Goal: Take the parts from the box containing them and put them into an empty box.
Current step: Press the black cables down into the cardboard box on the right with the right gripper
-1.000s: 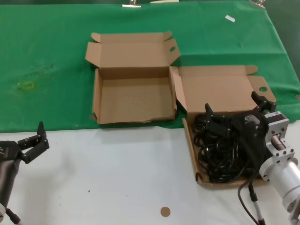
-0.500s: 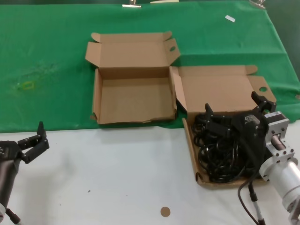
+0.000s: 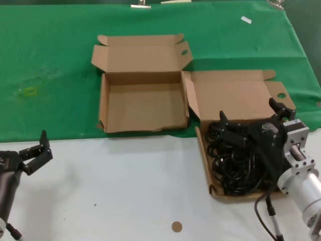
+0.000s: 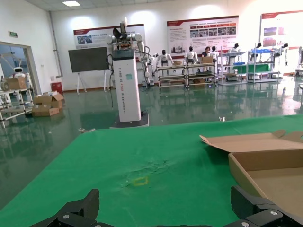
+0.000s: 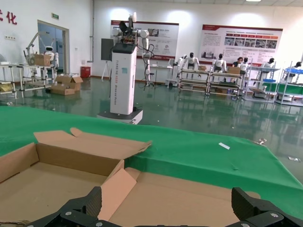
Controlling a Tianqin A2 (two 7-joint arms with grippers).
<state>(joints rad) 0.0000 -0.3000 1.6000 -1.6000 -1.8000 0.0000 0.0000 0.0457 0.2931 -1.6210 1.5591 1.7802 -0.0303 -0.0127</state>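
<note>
The empty box (image 3: 143, 108) lies open on the green cloth, lid folded back. The box containing the parts (image 3: 235, 98) sits to its right, lid back. It holds a tangle of black power cables (image 3: 235, 163). My right gripper (image 3: 251, 114) is open and empty, hovering over the far end of the cables, fingers spread across the box. In the right wrist view the right gripper (image 5: 166, 201) faces the lid (image 5: 199, 198), with the empty box (image 5: 42, 179) beside it. My left gripper (image 3: 39, 152) is open and empty over the white table at the left; the left wrist view shows it (image 4: 165, 203) facing the cloth and the empty box (image 4: 270, 165).
A green cloth (image 3: 50, 50) covers the far half of the table and white surface (image 3: 125, 181) the near half. A small brown disc (image 3: 176, 226) lies near the front edge. A yellow mark (image 3: 28, 91) and a white tag (image 3: 246, 19) are on the cloth.
</note>
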